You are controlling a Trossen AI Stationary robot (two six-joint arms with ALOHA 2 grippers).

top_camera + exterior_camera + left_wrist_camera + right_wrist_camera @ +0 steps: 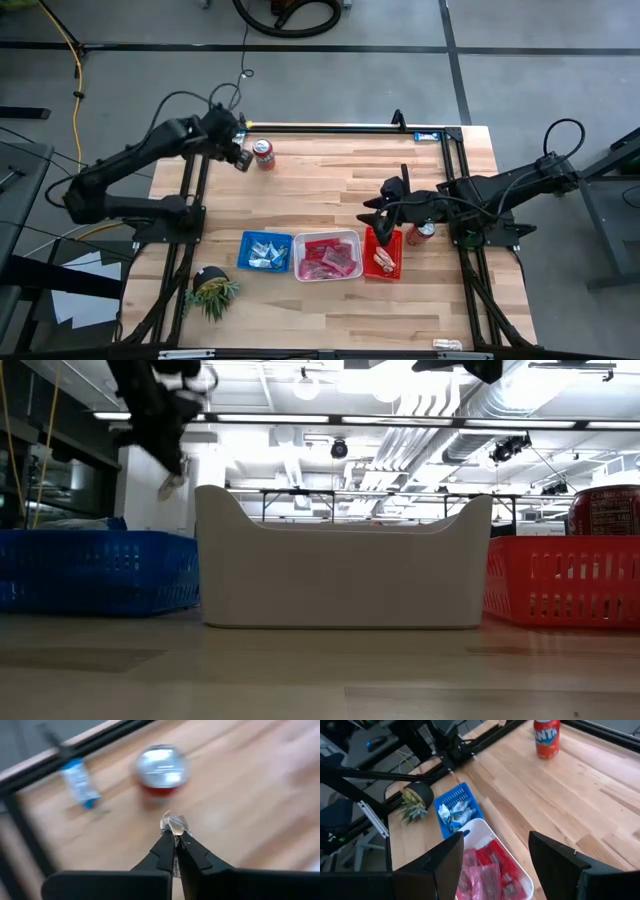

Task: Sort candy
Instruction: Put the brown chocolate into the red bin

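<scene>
— Overhead camera: where's each arm?
— Left gripper is at the far edge beside a soda can, well away from the blue tray. Right gripper hangs over the red tray.
— Left wrist camera?
— Fingers pressed together, pinching a small clear-wrapped candy.
— Right wrist?
— Fingers spread, empty, above the white tray of pink and red packets.

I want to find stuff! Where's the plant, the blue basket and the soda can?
plant (211,290), high view, on its green leaves.
blue basket (246,241), high view, on its rim corner.
soda can (264,152), high view, on its top.
</scene>
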